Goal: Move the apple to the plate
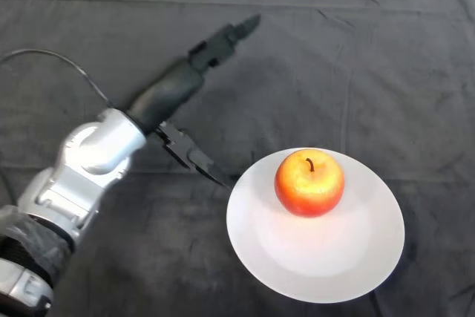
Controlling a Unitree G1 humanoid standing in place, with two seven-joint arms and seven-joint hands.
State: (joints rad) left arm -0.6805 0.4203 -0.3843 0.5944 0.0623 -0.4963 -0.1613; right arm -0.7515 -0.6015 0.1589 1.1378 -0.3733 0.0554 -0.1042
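A red and yellow apple [309,182] with a dark stem sits upright on a white round plate [319,257], a little above the plate's middle. My left hand [178,87] is to the left of the plate, apart from the apple. Its fingers [226,37] stretch straight up and to the right, away from the plate. Its thumb [194,158] points down and to the right, its tip close to the plate's left rim. The hand is open and holds nothing.
The table is covered by a dark, creased cloth [386,57]. My silver-grey forearm [82,168] comes in from the lower left.
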